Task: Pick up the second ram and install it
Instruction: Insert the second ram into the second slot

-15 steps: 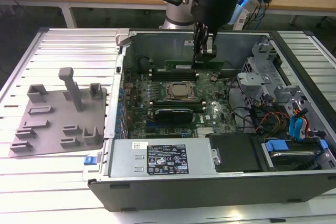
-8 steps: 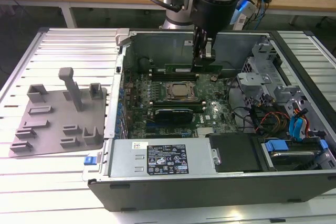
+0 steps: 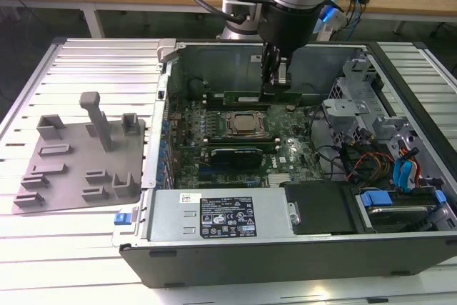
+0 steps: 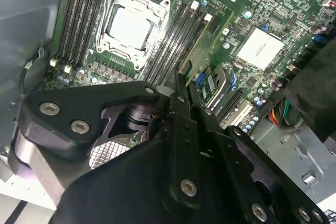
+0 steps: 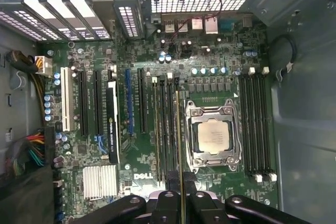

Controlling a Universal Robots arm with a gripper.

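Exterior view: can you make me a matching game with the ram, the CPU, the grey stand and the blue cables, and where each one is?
Things:
1 ram
2 CPU
3 grey stand
4 blue cables

Places:
A on the table, outside the case
B held by the gripper
C inside the case, at the exterior view's right
D in the middle of the motherboard

Pairs: 1-B, 2-D, 3-A, 4-C
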